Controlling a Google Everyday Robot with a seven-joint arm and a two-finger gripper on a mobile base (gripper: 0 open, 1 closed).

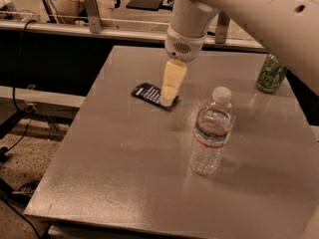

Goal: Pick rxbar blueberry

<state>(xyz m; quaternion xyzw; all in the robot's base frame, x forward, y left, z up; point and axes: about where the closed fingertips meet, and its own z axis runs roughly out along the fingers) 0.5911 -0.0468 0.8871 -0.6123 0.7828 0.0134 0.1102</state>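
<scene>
Bar (148,91), dark blue with pale print on its wrapper, lies flat on the desk (149,183), left of centre and well apart from the water bottle (212,133) and the green can (271,73). The gripper (168,98) points down over the bar's right end and hides it; whether it is open or closed cannot be told. The bar looks light, thin and a little soft, with a slick wrapper. It is probably best pinched across its narrow width, low against the desk.
</scene>
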